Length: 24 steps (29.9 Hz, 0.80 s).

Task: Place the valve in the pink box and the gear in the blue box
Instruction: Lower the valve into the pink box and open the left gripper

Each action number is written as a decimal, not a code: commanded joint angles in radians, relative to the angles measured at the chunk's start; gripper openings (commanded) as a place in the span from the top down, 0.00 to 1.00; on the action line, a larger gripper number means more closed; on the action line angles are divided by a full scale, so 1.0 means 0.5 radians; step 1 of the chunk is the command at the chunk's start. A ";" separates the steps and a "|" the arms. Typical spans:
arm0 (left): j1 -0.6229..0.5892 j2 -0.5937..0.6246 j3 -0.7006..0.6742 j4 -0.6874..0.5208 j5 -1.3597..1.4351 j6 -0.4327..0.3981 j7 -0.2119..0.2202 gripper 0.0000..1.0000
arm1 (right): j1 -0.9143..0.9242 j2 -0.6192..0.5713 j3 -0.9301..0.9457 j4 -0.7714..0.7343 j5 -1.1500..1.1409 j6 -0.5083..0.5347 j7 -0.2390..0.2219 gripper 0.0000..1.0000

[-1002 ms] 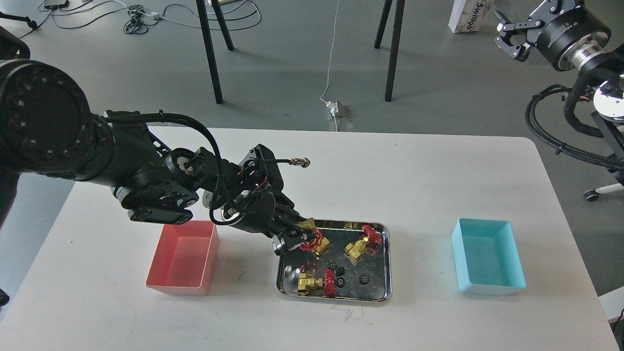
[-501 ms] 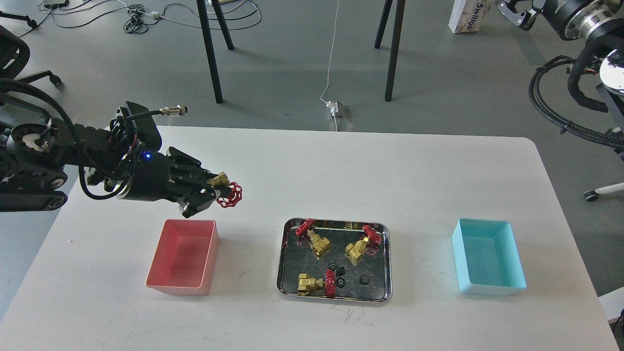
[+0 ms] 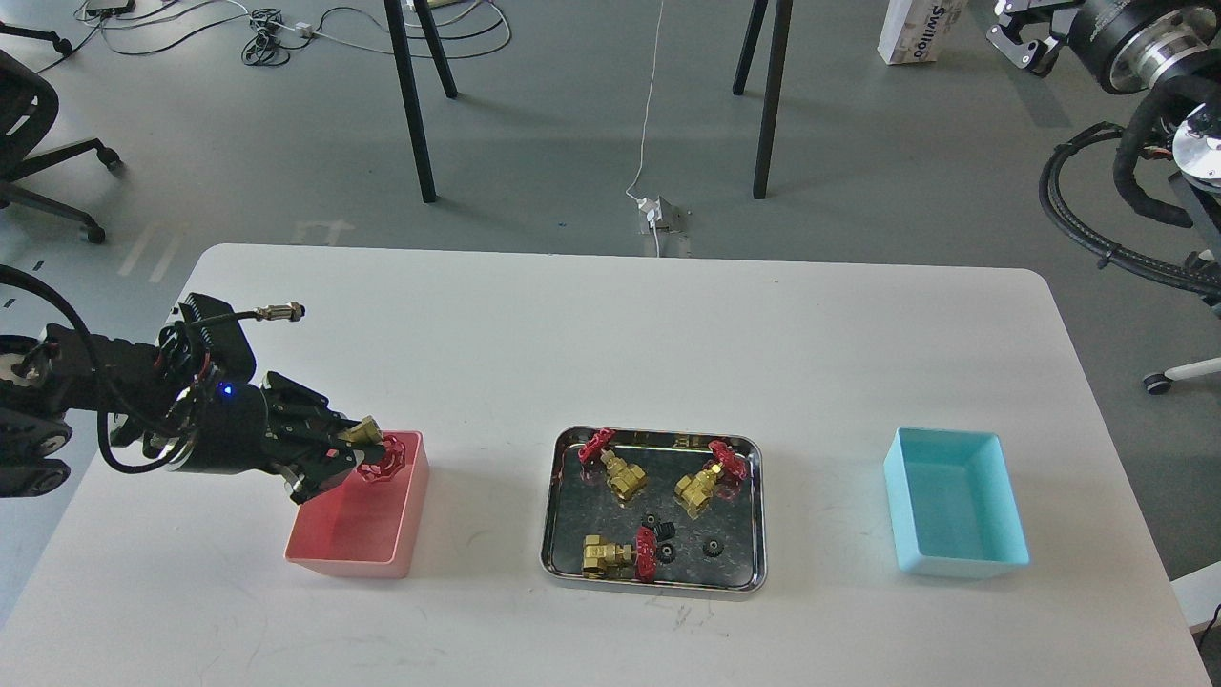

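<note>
My left gripper (image 3: 355, 448) is shut on a brass valve (image 3: 374, 453) with a red handwheel and holds it over the far part of the pink box (image 3: 362, 553). Three more valves (image 3: 625, 474) lie in the shiny steel tray (image 3: 754, 515) at the table's middle, with four tiny black gears (image 3: 711, 547) beside them. The blue box (image 3: 957, 563) stands empty at the right. My right gripper (image 3: 1021, 33) is high at the top right, off the table, small and partly cut off by the frame edge.
The white table (image 3: 610, 334) carries only the two boxes and the tray. Beyond its far edge are black stand legs (image 3: 415, 114), a cable and a power block (image 3: 661, 212) on the floor. An office chair (image 3: 38, 143) stands at the left.
My left gripper has carried the valve from the tray up and left, then down onto the pink box. The right arm has drawn up and right.
</note>
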 commanded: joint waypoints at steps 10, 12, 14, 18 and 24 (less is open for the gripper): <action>0.287 -0.046 -0.023 0.222 -0.003 0.037 0.000 0.80 | -0.046 0.000 0.002 0.002 0.000 -0.001 0.000 0.00; 0.321 -0.071 -0.023 0.231 -0.004 0.046 0.000 0.79 | -0.055 0.000 0.002 0.005 0.006 -0.001 0.000 0.00; 0.342 -0.089 -0.023 0.250 -0.004 0.046 0.000 0.78 | -0.061 0.000 0.002 0.005 0.006 -0.004 0.003 0.00; 0.379 -0.108 -0.023 0.277 -0.004 0.043 0.000 0.76 | -0.092 0.003 0.008 0.008 0.006 -0.004 0.003 0.00; 0.382 -0.129 -0.027 0.293 -0.004 0.043 0.000 0.70 | -0.129 0.000 0.014 0.017 0.006 -0.001 0.003 0.00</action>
